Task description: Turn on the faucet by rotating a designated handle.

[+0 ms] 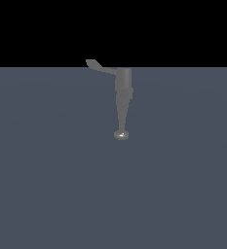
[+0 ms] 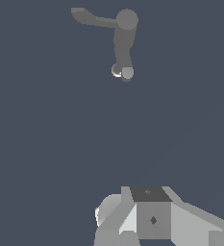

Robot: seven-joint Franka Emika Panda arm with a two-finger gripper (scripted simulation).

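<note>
The small matte grey faucet (image 1: 123, 95) stands on the dark grey floor in the exterior view. Its thick body is at the top. Its stem tapers downward and ends in a rounded base (image 1: 121, 134). The thin curved handle (image 1: 99, 66) juts from the body toward the exterior view's left and ends in a paddle tip. The wrist view shows the faucet (image 2: 124, 43) and the handle (image 2: 92, 18) from above, some distance away. Pale grey blocky robot parts (image 2: 152, 216) fill one edge of the wrist view, far from the faucet. I cannot make out fingers there. No gripper shows in the exterior view.
A flat dark grey floor (image 1: 47, 185) spreads around the faucet, with a black background (image 1: 37, 29) beyond its far edge. No other objects show.
</note>
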